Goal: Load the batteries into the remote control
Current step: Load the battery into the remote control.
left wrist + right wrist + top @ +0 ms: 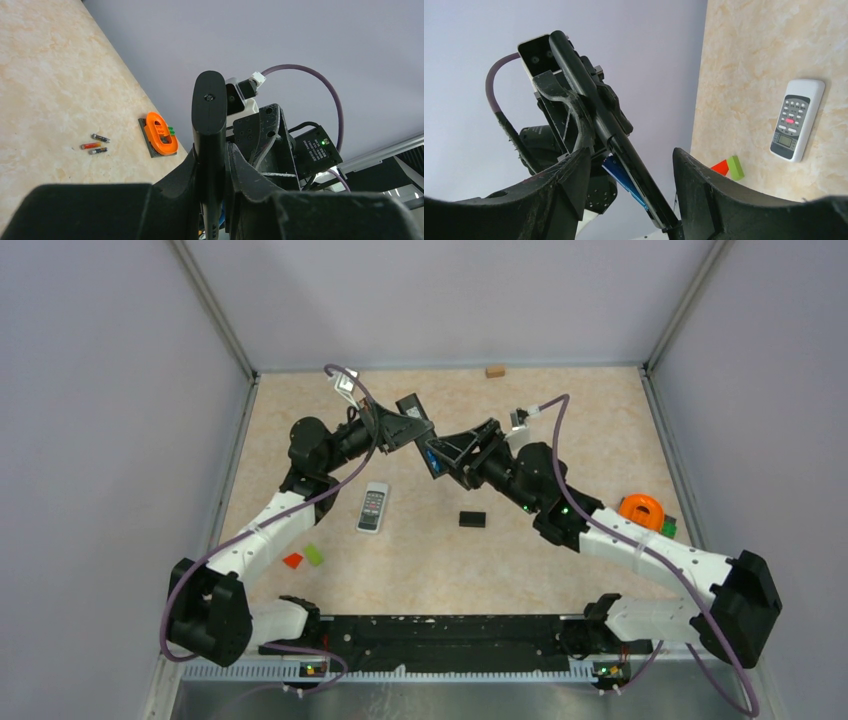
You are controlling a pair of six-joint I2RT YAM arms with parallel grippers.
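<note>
Two risks stand out. First, the blue battery (623, 181) lies against one face of the remote (589, 95), which is held up in the air. I cannot tell if it is fully seated in the compartment. If it is only half in, a small tilt or a side push could make it slip out and fall to the table (610, 430). Second, the right fingers stand on both sides of the remote, so a careless closing or shift could knock it askew in the other grip.

The left gripper (212, 160) is clenched on the middle of the remote. The right gripper (630, 152) is spread wide and grasps nothing; the remote and the blue battery pass between its fingers. Three more batteries (92, 146) lie together on the table, near an orange piece (161, 134) and well apart from both grippers.
</note>
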